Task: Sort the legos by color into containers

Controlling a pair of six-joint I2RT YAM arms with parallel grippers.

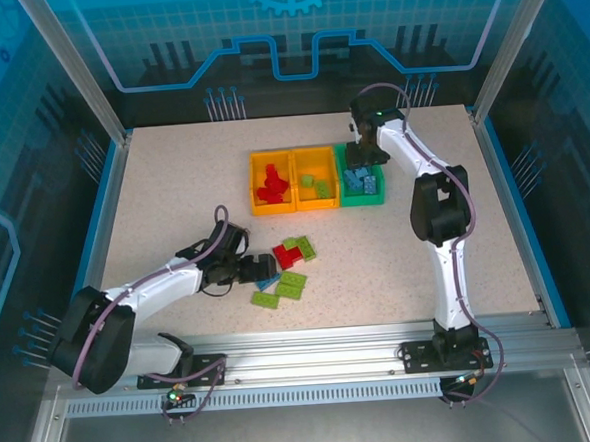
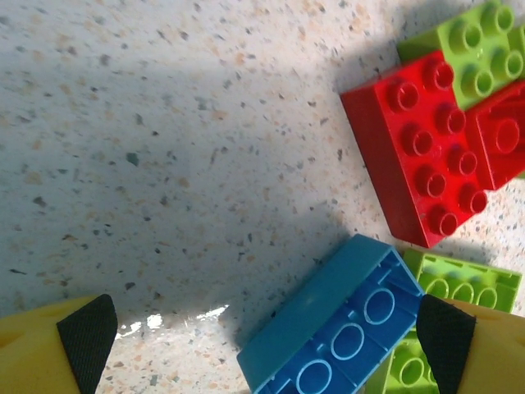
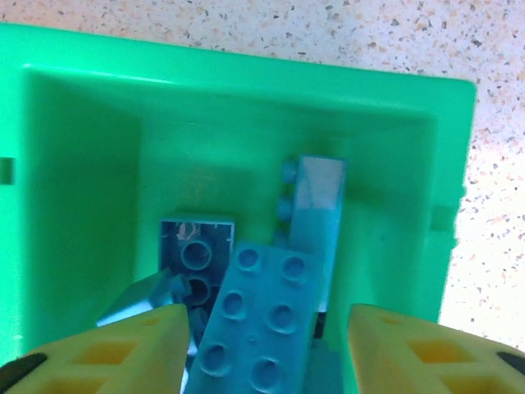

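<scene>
Three joined containers stand mid-table: an orange bin (image 1: 254, 186) with red legos (image 1: 271, 187), an orange bin (image 1: 317, 207) with green ones (image 1: 321, 188), and a green bin (image 1: 363, 203) with blue ones (image 1: 363, 182). My right gripper (image 3: 267, 353) hangs open over the green bin (image 3: 82, 164). A blue brick (image 3: 258, 320) lies studs-up between its fingers with gaps on both sides. My left gripper (image 2: 267, 345) is open low over the table, straddling an upside-down blue brick (image 2: 344, 328) that lies close to its right pad (image 2: 447, 336). Two red bricks (image 2: 422, 152) and green bricks (image 2: 480, 49) lie just beyond.
The loose pile in front of the bins holds two red bricks (image 1: 286, 256), green bricks (image 1: 302, 247) (image 1: 291, 284) (image 1: 267, 299) and the blue one (image 1: 269, 281). Bare speckled tabletop (image 1: 173, 188) spreads to the left. Blue rails edge the table.
</scene>
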